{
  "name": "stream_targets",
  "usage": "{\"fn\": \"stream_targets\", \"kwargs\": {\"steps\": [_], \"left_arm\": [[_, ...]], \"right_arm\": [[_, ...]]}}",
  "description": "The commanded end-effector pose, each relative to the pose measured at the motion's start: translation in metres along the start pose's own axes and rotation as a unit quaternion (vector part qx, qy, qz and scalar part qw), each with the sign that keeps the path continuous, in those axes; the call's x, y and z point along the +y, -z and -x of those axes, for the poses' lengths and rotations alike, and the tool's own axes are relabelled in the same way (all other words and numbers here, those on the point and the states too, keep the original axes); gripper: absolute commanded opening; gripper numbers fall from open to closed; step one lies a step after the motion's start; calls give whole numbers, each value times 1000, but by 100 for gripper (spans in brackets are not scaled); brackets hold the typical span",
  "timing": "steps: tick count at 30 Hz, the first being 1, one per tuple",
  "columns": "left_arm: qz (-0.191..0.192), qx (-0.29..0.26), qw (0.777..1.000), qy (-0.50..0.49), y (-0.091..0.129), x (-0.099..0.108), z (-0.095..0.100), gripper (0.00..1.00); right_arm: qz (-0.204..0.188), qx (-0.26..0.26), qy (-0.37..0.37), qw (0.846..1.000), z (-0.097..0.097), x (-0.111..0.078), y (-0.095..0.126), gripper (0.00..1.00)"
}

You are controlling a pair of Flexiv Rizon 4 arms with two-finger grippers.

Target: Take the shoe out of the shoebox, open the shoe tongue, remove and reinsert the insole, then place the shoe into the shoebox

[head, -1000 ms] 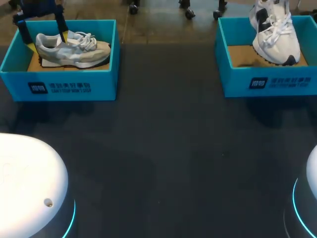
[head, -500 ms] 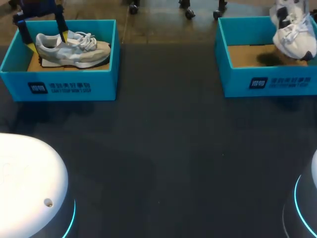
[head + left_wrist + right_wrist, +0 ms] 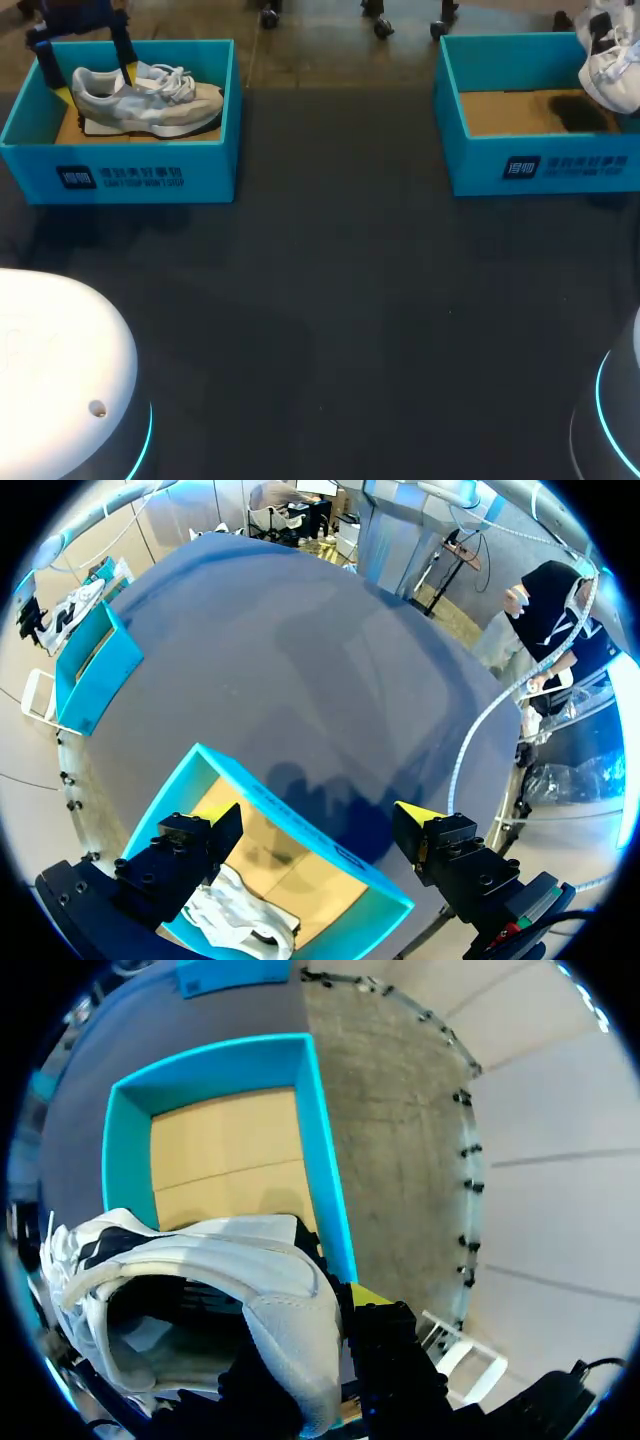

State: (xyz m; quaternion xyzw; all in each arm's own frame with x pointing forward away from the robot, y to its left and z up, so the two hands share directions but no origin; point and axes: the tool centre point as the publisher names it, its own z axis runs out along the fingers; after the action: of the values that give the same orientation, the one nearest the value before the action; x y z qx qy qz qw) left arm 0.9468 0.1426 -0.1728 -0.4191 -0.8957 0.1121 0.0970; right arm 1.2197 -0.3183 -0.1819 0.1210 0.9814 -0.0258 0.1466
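Observation:
A grey and beige shoe (image 3: 150,100) stands upright in the left blue shoebox (image 3: 120,170). My left gripper (image 3: 95,88) hangs open over its heel end, one finger on each side, touching nothing. In the left wrist view the gripper (image 3: 315,825) is wide open above that box (image 3: 300,820), with the shoe (image 3: 240,920) under it. My right gripper (image 3: 330,1340) is shut on the heel collar of a white and navy shoe (image 3: 220,1270), held in the air over the right shoebox (image 3: 215,1130). In the head view this white shoe (image 3: 612,60) hangs at the right box's (image 3: 540,165) far right corner.
The right box shows only its bare cardboard floor (image 3: 520,110). The dark tabletop (image 3: 330,300) stretches between and in front of the two boxes. The rounded white bases of my arms (image 3: 60,380) sit at the near corners.
The right arm has carried the white shoe down and to the right, from over the box's middle to its far right corner. The left arm has not moved.

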Motion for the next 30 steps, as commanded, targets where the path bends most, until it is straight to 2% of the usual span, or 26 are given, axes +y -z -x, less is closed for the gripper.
{"fn": "stream_targets", "kwargs": {"steps": [1, 3, 4, 15, 16, 17, 18, 19, 20, 22, 25, 28, 30], "left_arm": [[1, 1, 1000, 0, 0, 0, 0, 100], [1, 1, 1000, 0, 0, 0, 0, 100], [1, 1, 1000, 0, 0, 0, 0, 100], [1, 1, 1000, 0, 0, 0, 0, 100], [1, 1, 1000, 0, 0, 0, 0, 100], [1, 1, 1000, 0, 0, 0, 0, 100], [1, 1, 1000, 0, 0, 0, 0, 100], [1, 1, 1000, 0, 0, 0, 0, 100], [1, 1, 1000, 0, 0, 0, 0, 100], [1, 1, 1000, 0, 0, 0, 0, 100], [1, 1, 1000, 0, 0, 0, 0, 100], [1, 1, 1000, 0, 0, 0, 0, 100], [1, 1, 1000, 0, 0, 0, 0, 100]], "right_arm": [[-82, 15, -274, 958, -15, -18, 15, 0], [-82, 35, -342, 935, -23, -29, 16, 0], [-95, 43, -369, 923, -27, -32, 18, 0], [-95, 43, -369, 923, -27, -32, 18, 0], [-98, 31, -374, 922, -26, -32, 18, 0], [-111, 24, -407, 906, -22, -32, 17, 0], [-110, 25, -413, 904, -22, -32, 16, 0], [-108, 13, -455, 884, -24, -36, 16, 0], [-108, 12, -461, 880, -24, -36, 16, 0], [-120, -6, -510, 852, -32, -39, 13, 0], [-133, -33, -537, 832, -43, -42, 11, 0], [-122, -50, -575, 807, -60, -48, 12, 0], [-142, -63, -596, 788, -70, -52, 10, 0]]}}
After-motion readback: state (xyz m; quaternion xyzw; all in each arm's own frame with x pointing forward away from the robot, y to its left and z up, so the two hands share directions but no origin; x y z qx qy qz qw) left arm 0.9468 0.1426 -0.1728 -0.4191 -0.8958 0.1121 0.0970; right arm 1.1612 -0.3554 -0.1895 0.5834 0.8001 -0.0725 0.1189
